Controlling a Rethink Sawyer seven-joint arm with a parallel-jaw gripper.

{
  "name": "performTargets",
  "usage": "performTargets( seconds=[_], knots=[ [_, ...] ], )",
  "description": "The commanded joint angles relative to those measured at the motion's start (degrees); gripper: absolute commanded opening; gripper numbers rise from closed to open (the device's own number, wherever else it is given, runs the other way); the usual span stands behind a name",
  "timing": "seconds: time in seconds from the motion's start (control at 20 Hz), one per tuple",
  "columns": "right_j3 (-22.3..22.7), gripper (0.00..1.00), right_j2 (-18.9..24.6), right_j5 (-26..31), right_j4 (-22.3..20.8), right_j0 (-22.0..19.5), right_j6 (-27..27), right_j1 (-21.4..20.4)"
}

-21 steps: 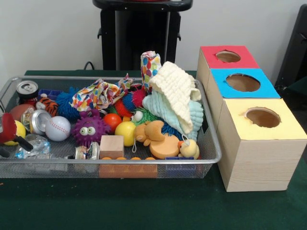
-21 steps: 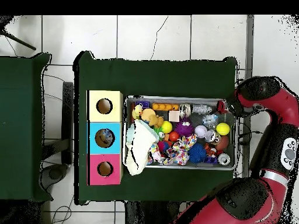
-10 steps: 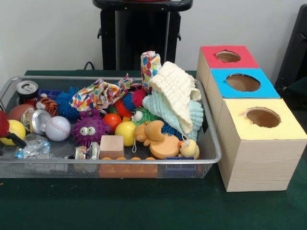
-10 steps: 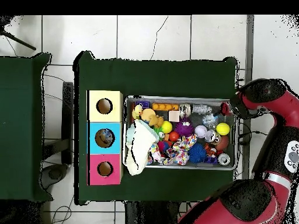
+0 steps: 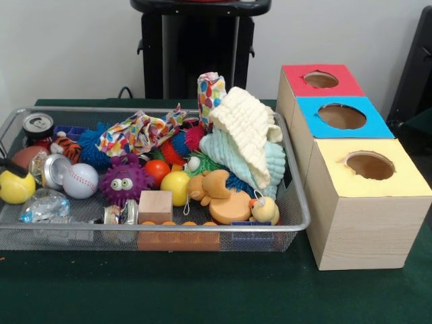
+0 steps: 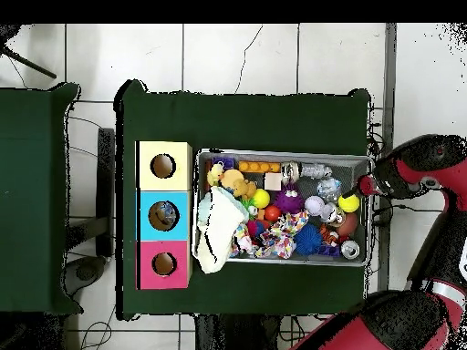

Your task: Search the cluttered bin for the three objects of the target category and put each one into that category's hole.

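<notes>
- The bin is seen packed with toys, cloths and cans; three boxes stand just beside it, topped red, blue and yellow, each with a round hole.
- The arm is placed outside the bin's end in the overhead view; a dark tip shows at the front view's left edge, touching or just over the yellow ball.
- Whether the gripper is open or closed cannot be told.
- The target category is not shown, so the three targets cannot be named; likely candidates lie in the bin: the baseball, a second yellow ball, an orange ball.
- The search step is judged to be in hand, with nothing held that can be seen.
- A good pick is best made from straight above on a thing lying free, clear of neighbours.
- The draped cloths stand tall near the boxes; the carry should be kept above them and the bin's rim.
- Open room is offered by the green table in front and the air over the holes.
</notes>
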Motion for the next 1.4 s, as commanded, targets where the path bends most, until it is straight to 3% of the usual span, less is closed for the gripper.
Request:
performTargets(
  seconds=[0.05,0.35,0.65,0.9,1.4],
  knots=[
    [5.79,1.0,-2.56,1.23,-2.17,-6.25,-20.62,0.06],
    [18.27,1.0,-5.5,-2.11,1.61,-9.93,-16.57,-5.0],
    [29.66,1.0,-4.97,-6.99,4.12,-13.62,-12.26,-7.35],
    [31.63,1.0,-2.56,-10.71,5.44,-14.88,-8.94,-6.14],
    [32.54,1.0,0.22,-14.73,8.52,-12.51,-5.74,-7.06]
  ],
)
